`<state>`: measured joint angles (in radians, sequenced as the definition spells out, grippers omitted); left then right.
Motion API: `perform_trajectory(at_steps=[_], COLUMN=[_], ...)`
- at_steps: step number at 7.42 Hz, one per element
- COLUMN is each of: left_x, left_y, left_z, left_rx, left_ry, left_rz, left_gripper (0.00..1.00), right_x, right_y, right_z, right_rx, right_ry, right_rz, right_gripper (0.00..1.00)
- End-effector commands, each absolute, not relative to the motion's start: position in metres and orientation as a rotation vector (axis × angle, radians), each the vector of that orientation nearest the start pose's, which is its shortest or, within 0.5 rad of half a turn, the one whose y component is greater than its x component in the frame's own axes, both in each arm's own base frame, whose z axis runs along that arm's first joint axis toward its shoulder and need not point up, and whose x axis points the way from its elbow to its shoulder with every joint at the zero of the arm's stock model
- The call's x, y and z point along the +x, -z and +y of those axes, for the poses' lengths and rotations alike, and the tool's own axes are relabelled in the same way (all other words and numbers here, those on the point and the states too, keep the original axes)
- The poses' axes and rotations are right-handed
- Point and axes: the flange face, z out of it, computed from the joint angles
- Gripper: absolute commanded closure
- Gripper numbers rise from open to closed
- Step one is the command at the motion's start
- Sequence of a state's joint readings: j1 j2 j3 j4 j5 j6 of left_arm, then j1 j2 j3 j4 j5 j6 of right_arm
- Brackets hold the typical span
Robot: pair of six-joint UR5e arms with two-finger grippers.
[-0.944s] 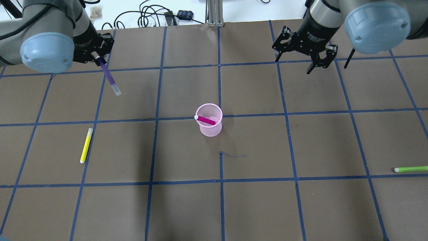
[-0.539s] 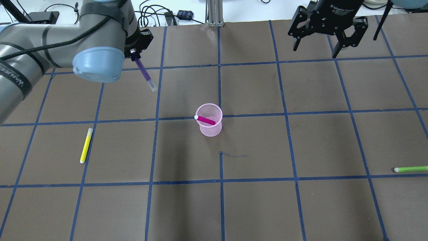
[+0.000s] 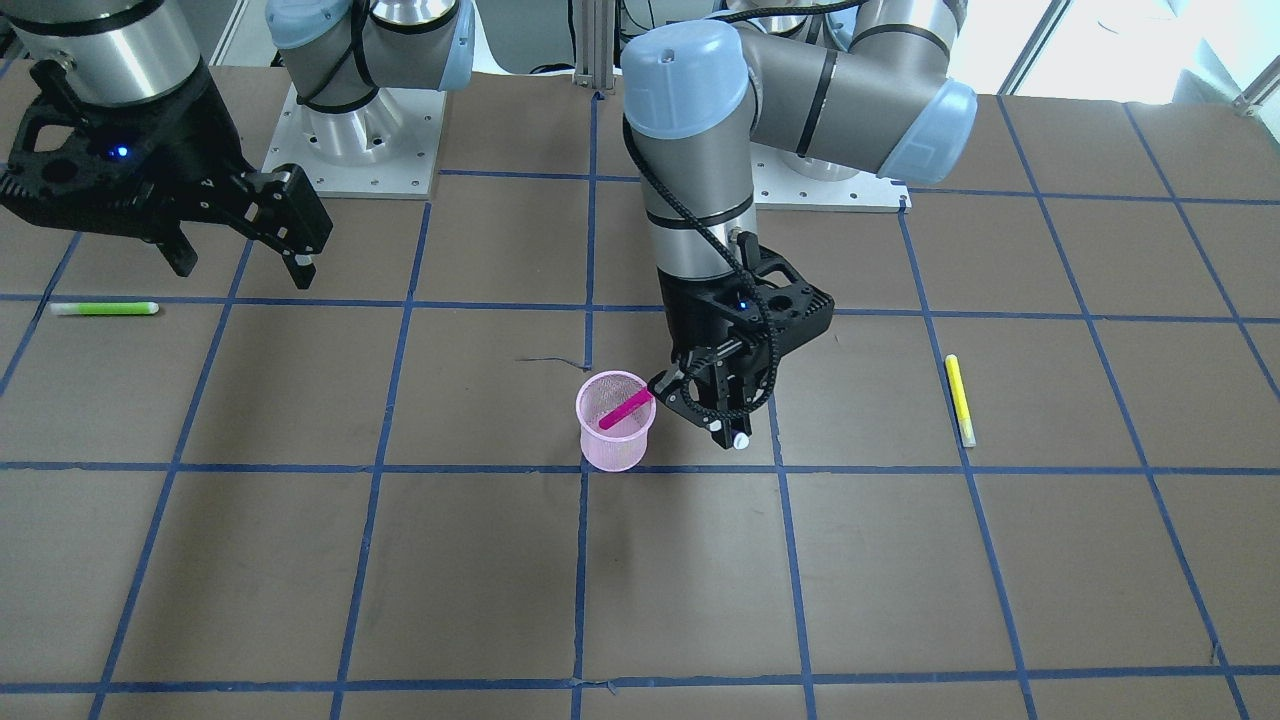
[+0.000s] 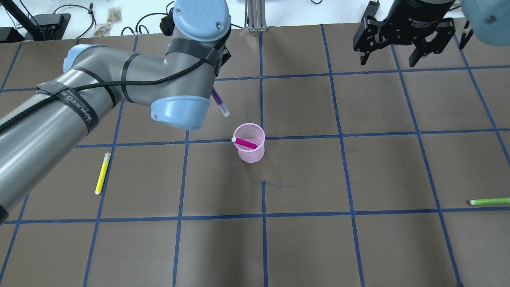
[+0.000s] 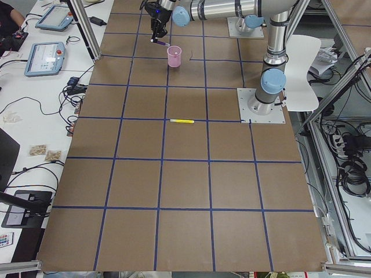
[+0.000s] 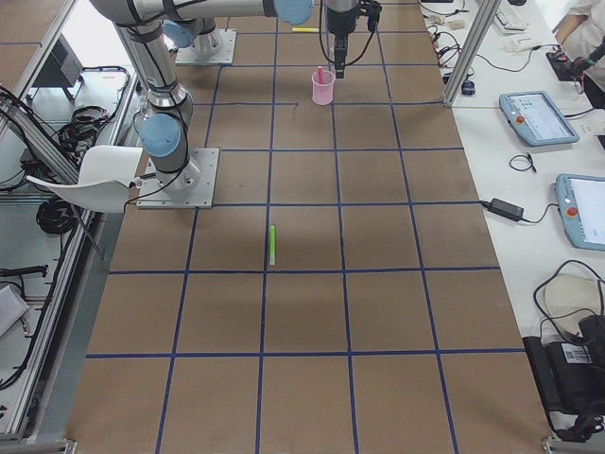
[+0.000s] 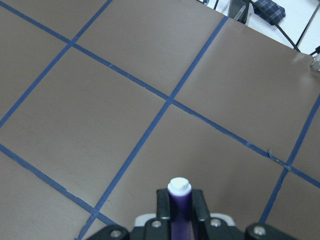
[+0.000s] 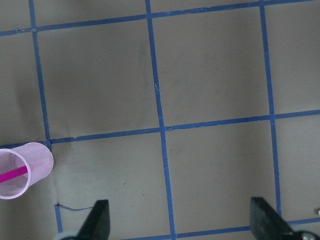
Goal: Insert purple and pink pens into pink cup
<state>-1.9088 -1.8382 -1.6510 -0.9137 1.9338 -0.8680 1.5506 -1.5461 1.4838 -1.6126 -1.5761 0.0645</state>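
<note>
The left jaws are clenched on the purple pen point(image 4: 220, 104), whose white end points down from them over the bench point(image 4: 358, 179). The pink cup point(image 4: 252, 156) stands just beside these jaws, lower than them. The pink pen point(image 4: 245, 142) leans inside it. The right jaws hang released and empty, well apart from the cup.

We read "WANLEED" on the black strap point(image 4: 77, 107) around the left arm point(image 4: 131, 79), and, faintly, "Adaptive Gripper" on the body of the right gripper point(image 4: 387, 63)
</note>
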Motion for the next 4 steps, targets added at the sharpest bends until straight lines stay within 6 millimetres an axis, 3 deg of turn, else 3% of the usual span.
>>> perform_trajectory(at_steps=[1, 4], left_x=[-0.316, -0.342], left_y=[-0.358, -0.34], left_z=[-0.521, -0.518], left_rx=[-0.855, -0.841], left_ry=[0.687, 0.737], left_rz=[2.795, 2.805], left_gripper=[1.0, 1.0], right_x=[0.125, 0.122], right_y=[-0.529, -0.523], right_z=[-0.496, -0.499], right_rx=[0.024, -0.037], right_ry=[0.149, 0.116], right_rz=[3.13, 3.121], right_gripper=[0.0, 0.0])
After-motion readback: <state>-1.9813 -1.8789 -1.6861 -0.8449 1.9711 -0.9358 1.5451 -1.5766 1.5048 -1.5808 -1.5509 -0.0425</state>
